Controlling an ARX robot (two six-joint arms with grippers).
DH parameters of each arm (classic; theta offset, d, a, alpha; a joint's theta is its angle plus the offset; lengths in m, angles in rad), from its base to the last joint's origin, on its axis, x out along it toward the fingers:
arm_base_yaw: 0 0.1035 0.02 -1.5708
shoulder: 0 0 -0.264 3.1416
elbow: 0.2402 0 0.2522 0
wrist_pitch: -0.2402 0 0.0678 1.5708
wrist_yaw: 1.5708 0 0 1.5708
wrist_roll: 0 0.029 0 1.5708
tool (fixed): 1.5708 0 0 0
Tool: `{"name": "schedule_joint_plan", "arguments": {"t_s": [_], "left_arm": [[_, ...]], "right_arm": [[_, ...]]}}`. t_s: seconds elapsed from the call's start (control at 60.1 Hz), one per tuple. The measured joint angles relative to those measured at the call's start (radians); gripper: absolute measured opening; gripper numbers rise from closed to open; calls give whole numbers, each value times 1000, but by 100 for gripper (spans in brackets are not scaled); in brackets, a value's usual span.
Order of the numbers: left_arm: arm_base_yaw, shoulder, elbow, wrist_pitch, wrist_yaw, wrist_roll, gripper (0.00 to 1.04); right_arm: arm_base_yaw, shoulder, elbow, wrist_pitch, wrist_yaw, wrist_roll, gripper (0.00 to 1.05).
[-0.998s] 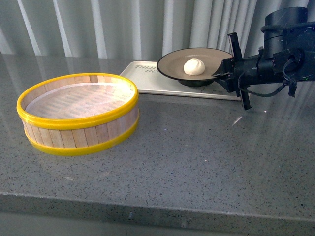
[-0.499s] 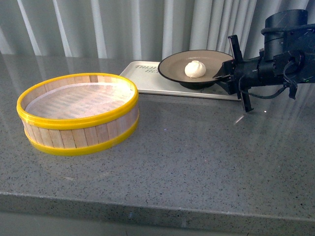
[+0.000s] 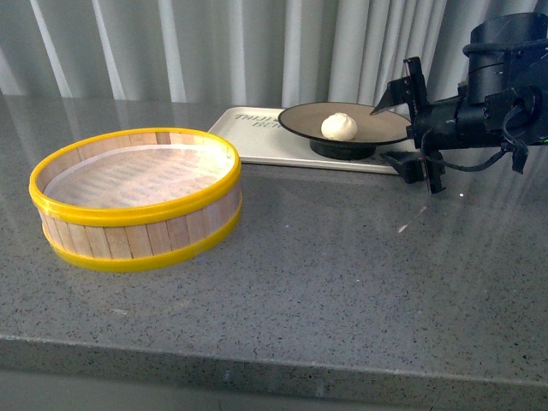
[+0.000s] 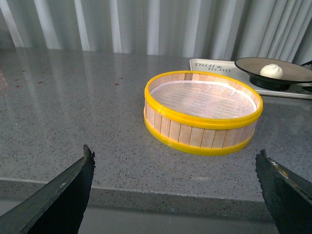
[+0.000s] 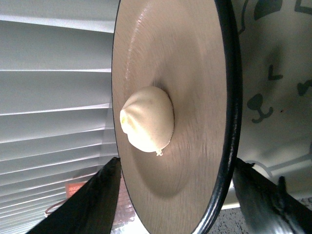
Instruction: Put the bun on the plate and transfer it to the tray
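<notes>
- One bun (image 3: 339, 126) sits centred on the plate (image 3: 377, 124), which rests on the tray (image 3: 257, 137) at the surface's far edge.
- Right end effector (image 3: 398, 133) is spread wide around the plate's near rim, gripping nothing, so the plate looks delivered.
- Left end effector (image 4: 175, 195) hangs wide open and empty near the front edge.

Buns we count: one bun (image 3: 339, 126)
Plates we see: one plate (image 3: 301, 118)
Trays: one tray (image 3: 248, 134)
Steamer baskets: one steamer basket (image 3: 137, 198)

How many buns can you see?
1. The bun sits in the middle of the plate, which rests on the tray. The steamer basket looks empty.
</notes>
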Motion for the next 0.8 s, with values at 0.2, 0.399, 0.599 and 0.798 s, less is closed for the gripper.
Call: {"name": "schedule_joint_plan", "arguments": {"t_s": [0.2, 0.399, 0.599, 0.798], "left_arm": [[0, 0, 0, 0, 0, 0, 98], [0, 0, 0, 0, 0, 0, 98], [0, 0, 0, 0, 0, 0, 98], [0, -1, 0, 0, 0, 0, 98]], "right_arm": [[5, -85, -92, 38, -3, 10, 98], [37, -259, -287, 119, 19, -7, 96], [84, -623, -691, 169, 148, -248, 96], [84, -693, -828, 290, 273, -428, 90]]}}
